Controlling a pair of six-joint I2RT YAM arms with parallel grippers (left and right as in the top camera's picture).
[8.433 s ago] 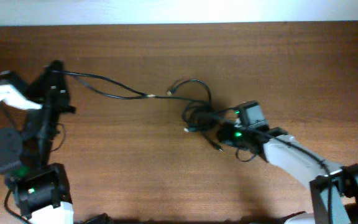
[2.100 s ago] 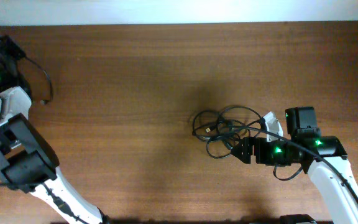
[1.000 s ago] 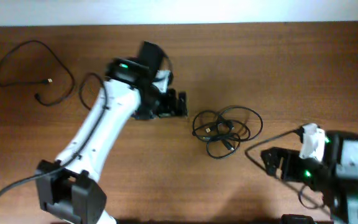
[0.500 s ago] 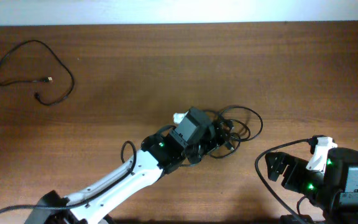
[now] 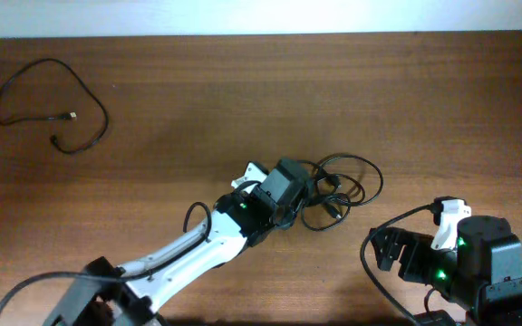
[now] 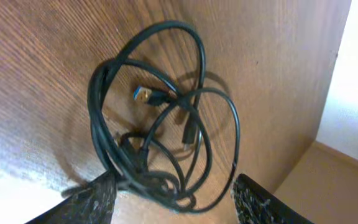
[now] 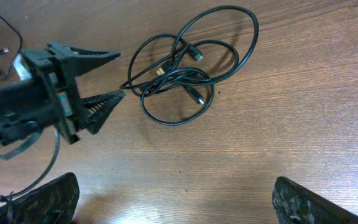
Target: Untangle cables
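Observation:
A tangle of black cables (image 5: 343, 186) lies in loops on the wooden table; a gold-tipped plug (image 6: 143, 94) shows inside it. My left gripper (image 5: 304, 199) reaches in from the lower left. In the left wrist view the left gripper (image 6: 174, 183) is open, with the tangle's near strands (image 6: 160, 180) between its fingers (image 6: 98, 199). The right wrist view shows the tangle (image 7: 185, 68) with the left gripper (image 7: 114, 78) at its left edge. My right gripper (image 5: 381, 254) (image 7: 176, 186) stands wide open and empty, below and right of the tangle.
A separate black cable (image 5: 53, 104) lies alone in a loose loop at the table's far left, well apart from the tangle. The table's back edge meets a white wall (image 5: 261, 14). My right arm's own black lead (image 5: 397, 222) arcs above its gripper.
The left arm swung from the tangle's upper left to reach in from the lower left. Its jaws opened around the near strands. The right gripper rose and shifted right.

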